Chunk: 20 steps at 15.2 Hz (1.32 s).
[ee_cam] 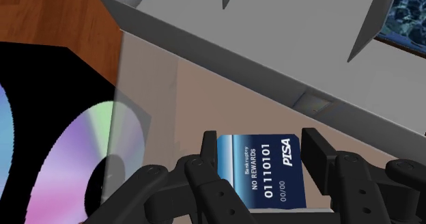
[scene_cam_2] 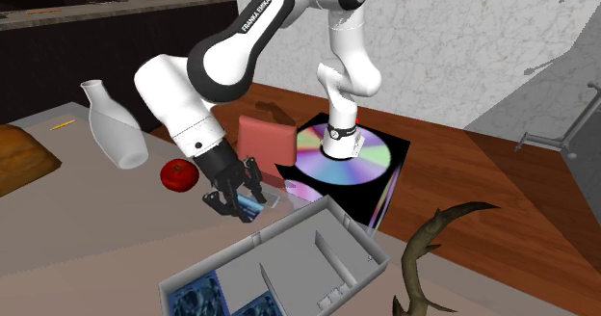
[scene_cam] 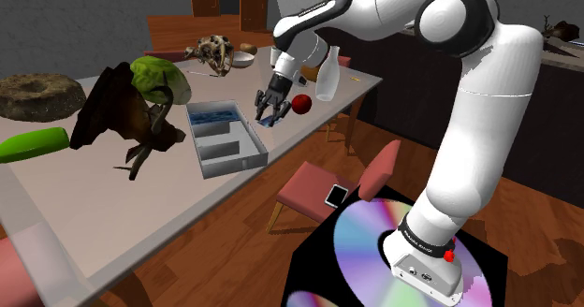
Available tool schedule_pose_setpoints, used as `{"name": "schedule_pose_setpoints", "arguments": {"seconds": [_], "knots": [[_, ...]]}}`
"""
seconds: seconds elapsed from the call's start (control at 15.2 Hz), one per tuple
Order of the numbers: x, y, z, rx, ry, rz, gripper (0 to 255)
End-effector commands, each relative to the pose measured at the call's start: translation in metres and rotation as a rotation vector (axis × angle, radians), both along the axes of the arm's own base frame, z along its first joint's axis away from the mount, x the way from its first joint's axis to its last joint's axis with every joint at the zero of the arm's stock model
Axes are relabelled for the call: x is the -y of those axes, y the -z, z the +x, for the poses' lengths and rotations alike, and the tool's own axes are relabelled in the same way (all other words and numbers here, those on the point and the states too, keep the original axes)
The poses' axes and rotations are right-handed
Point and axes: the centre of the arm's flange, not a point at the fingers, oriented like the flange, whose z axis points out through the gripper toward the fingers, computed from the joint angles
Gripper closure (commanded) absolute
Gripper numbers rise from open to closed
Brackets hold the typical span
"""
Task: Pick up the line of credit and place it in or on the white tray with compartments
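The line of credit is a dark blue card point(ee_cam: 259, 169) printed with "NO REWARDS 01110101". It sits between my two black fingers, which clasp its two long edges. My gripper point(ee_cam: 258, 154) hangs low over the pale table near its edge, beside the long outer wall of the grey-white compartment tray point(ee_cam: 273, 65). In the shoulder view the gripper point(scene_cam: 270, 114) with the card point(scene_cam: 274, 121) is to the right of the tray point(scene_cam: 245, 155). In the second exterior view the gripper point(scene_cam_2: 236, 200) holds the card point(scene_cam_2: 249, 206) just behind the tray point(scene_cam_2: 358, 242).
A red apple point(scene_cam: 301, 104) and a white bottle point(scene_cam: 328, 75) stand close behind the gripper. A brown horned figure point(scene_cam: 131, 118) and green objects lie left of the tray. A red chair point(scene_cam: 318, 188) with a phone stands below the table's edge, beside the stand point(scene_cam: 374, 258).
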Motion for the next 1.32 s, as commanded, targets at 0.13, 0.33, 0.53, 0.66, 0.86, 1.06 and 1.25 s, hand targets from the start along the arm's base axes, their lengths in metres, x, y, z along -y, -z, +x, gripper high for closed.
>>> {"name": "schedule_pose_setpoints", "arguments": {"seconds": [0.13, 0.33, 0.53, 0.66, 0.86, 1.06, 1.25], "knots": [[0.000, -0.022, -0.001, 0.000, 0.000, 0.000, 255], [0.000, -0.038, -0.001, 0.000, 0.000, 0.000, 255], [0.000, -0.053, -0.001, 0.000, 0.000, 0.000, 255], [0.000, -0.064, -0.001, 0.000, 0.000, 0.000, 255], [0.000, -0.079, -0.001, 0.000, 0.000, 0.000, 255], [-0.036, -0.083, 0.014, 0.000, 0.000, 0.000, 255], [-0.073, -0.087, 0.028, 0.000, 0.000, 0.000, 255]]}}
